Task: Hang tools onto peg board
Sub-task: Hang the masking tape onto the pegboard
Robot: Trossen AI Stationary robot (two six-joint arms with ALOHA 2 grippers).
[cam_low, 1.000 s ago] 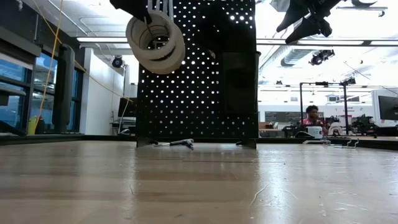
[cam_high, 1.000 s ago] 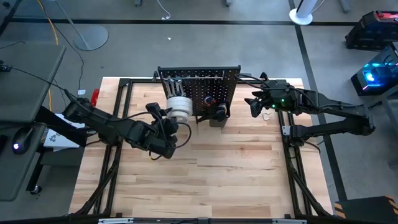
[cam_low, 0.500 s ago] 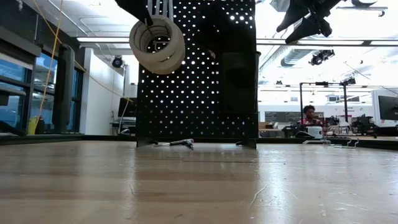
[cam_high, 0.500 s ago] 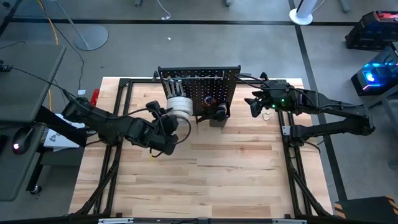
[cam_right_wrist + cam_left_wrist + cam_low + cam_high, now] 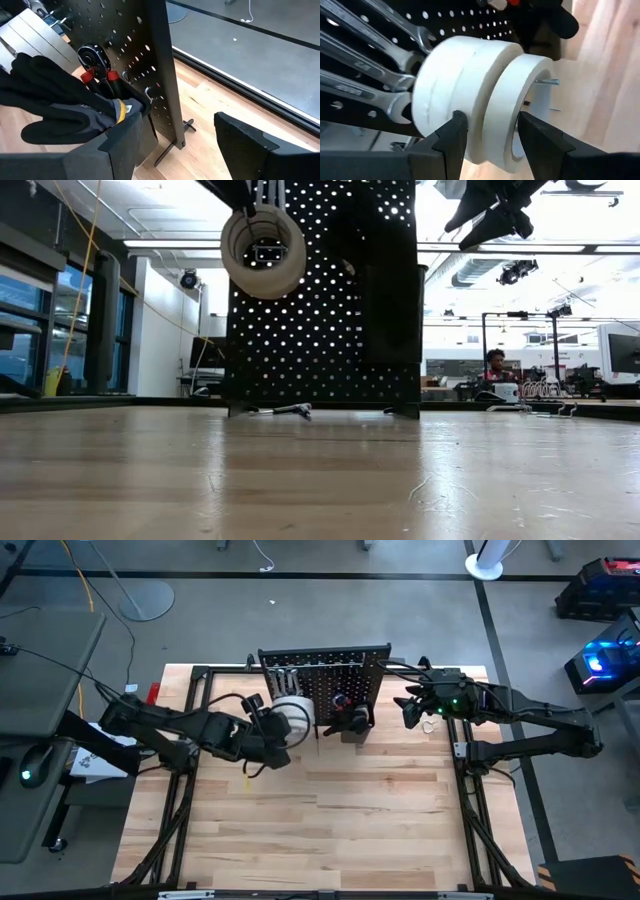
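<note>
Gleaming white tape rolls [image 5: 470,115], stacked

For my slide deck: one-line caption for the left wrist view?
Left gripper holds white tape rolls at the peg board, beside hanging wrenches.

High view: overhead, angled down. Low view: tabletop level, facing peg board [image 5: 320,300]. Wrist views: close on that board; all share it.

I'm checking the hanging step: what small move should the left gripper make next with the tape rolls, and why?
Probably ease the tape rolls further onto the wire hook. The left gripper clamps them at the peg board, and the hook tip only just shows inside the core.
</note>
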